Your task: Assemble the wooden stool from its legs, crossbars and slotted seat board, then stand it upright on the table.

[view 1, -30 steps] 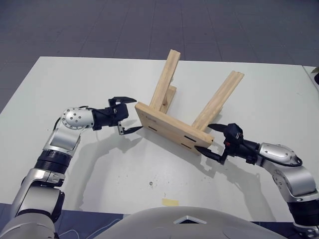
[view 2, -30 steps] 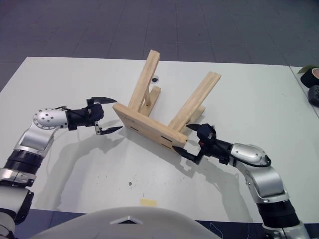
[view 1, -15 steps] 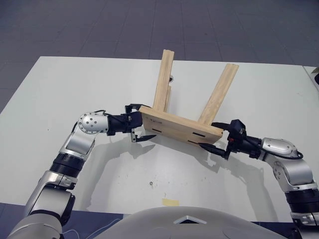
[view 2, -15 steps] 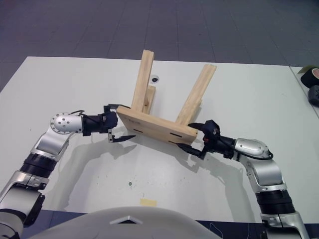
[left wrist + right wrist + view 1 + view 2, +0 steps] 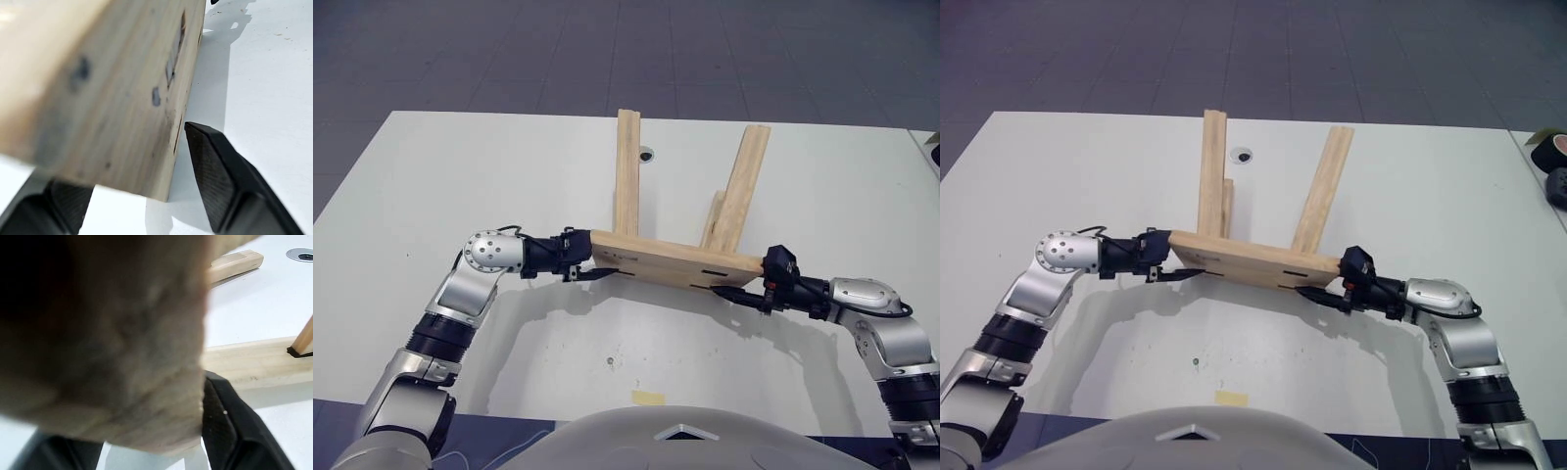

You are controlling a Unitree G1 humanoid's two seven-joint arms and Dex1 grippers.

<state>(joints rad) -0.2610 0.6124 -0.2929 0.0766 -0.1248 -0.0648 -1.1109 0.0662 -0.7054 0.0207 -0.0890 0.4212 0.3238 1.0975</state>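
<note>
The left hand [image 5: 579, 269] is narrowed over one end of the board [image 5: 671, 264], a finger on each face. In the left wrist view one finger [image 5: 220, 181] has its tip at the wood's edge. The other is mostly hidden under the board, so the grip looks closed but I cannot be fully sure of it. The right hand [image 5: 744, 289] clasps the opposite end in the same way, and in its wrist view a finger [image 5: 230, 426] lies against the end grain.

Between the two hands the board stands on its long edge on the worktop [image 5: 460, 166], its slotted face toward the robot. Two legs [image 5: 627, 171] run from the board's far face away from both hands, and the one nearer the right hand slants a little outward. A shorter piece of wood [image 5: 715, 211] shows just beside that leg, perhaps a crossbar or another leg.

Beyond the left hand, past the leg on its side, is a round hole [image 5: 647, 155] in the worktop. Nearer the robot than either hand lies a scrap of yellow tape [image 5: 647, 398].
</note>
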